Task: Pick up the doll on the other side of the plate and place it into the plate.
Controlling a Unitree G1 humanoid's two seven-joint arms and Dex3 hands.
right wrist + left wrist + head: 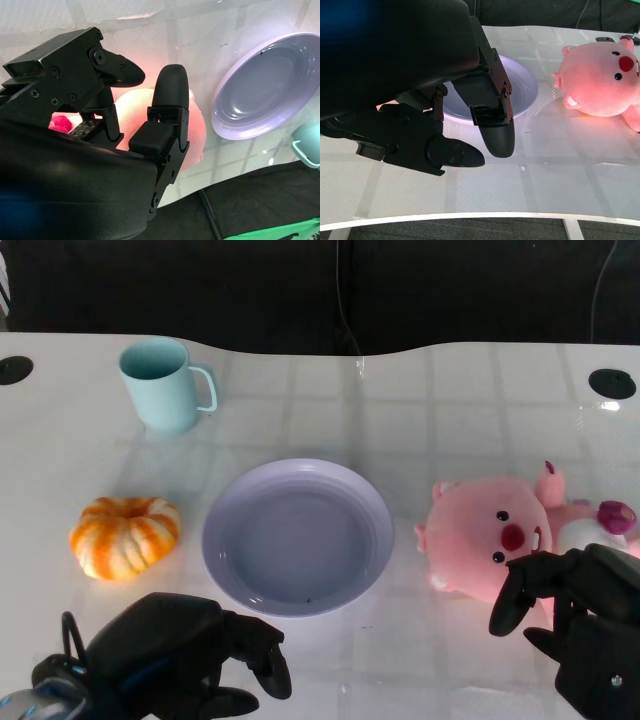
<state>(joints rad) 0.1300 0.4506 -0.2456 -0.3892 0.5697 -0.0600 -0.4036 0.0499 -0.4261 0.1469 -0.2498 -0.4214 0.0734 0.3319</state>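
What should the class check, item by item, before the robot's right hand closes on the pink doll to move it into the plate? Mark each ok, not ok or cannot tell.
1. Plate holds nothing: ok.
2. Pink doll lies on the table beside the plate, apart from it: ok.
3. Right hand is over the doll's near side with fingers apart: ok.
4. Fingers already touch the doll: cannot tell.
5. Left hand holds nothing and is clear of the plate: ok.
6. Pumpkin and mug lie off the path from doll to plate: ok.
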